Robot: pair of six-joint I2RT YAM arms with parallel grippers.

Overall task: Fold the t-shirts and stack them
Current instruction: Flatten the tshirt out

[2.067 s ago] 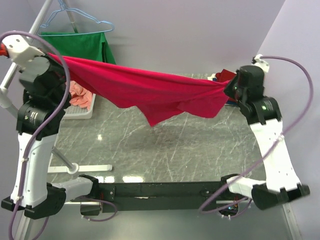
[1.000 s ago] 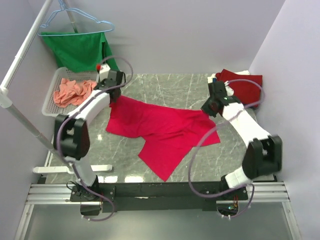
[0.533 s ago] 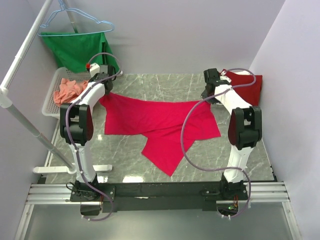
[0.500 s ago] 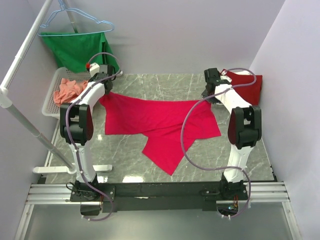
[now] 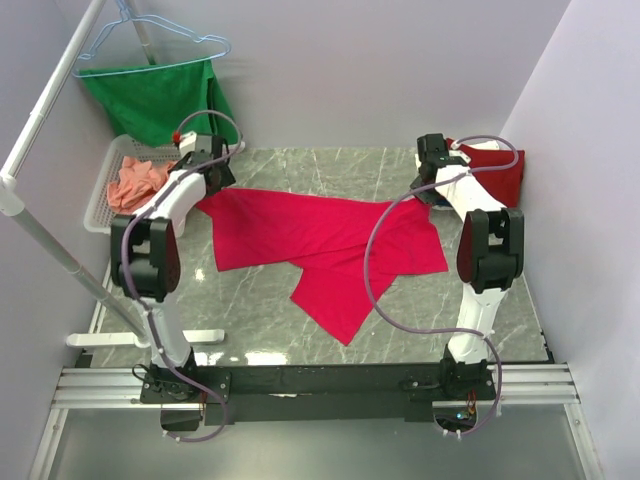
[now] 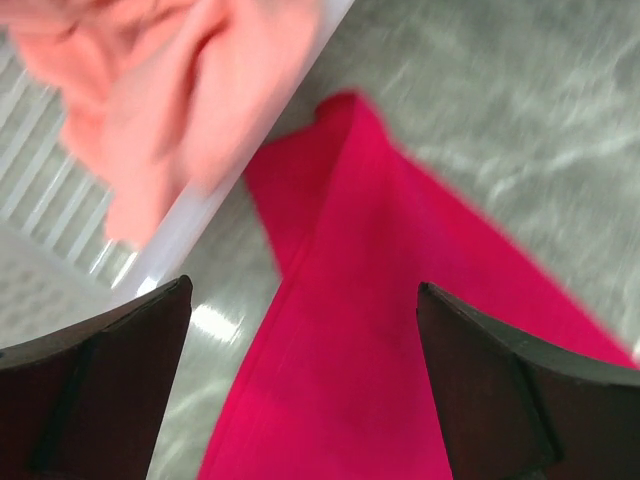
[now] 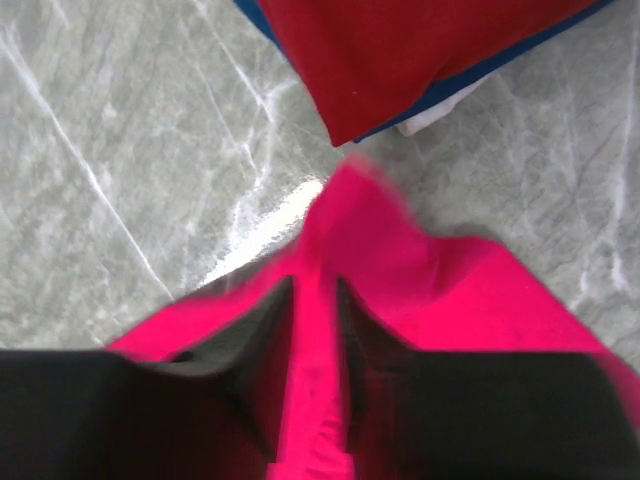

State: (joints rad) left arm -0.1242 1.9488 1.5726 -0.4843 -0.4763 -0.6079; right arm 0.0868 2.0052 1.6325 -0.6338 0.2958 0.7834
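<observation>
Holding left fingers (image 6: 95, 390) wide open above pinkish-red t-shirt (image 5: 320, 235) on counter (image 5: 300, 170), right fingers (image 7: 185, 410) slightly parted astride its fold.

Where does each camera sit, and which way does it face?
Top external: above and behind the bases, looking down on the table; both whole arms show, left gripper and right gripper at the far ends of the pinkish-red t-shirt.
Left wrist: faces down at one shirt corner and the salmon-orange t-shirt in the basket; its two wide-open fingers show.
Right wrist: faces down at the other corner and the folded stack; its fingers flank a cloth fold.
Shared: all three see the pinkish-red t-shirt.
</observation>
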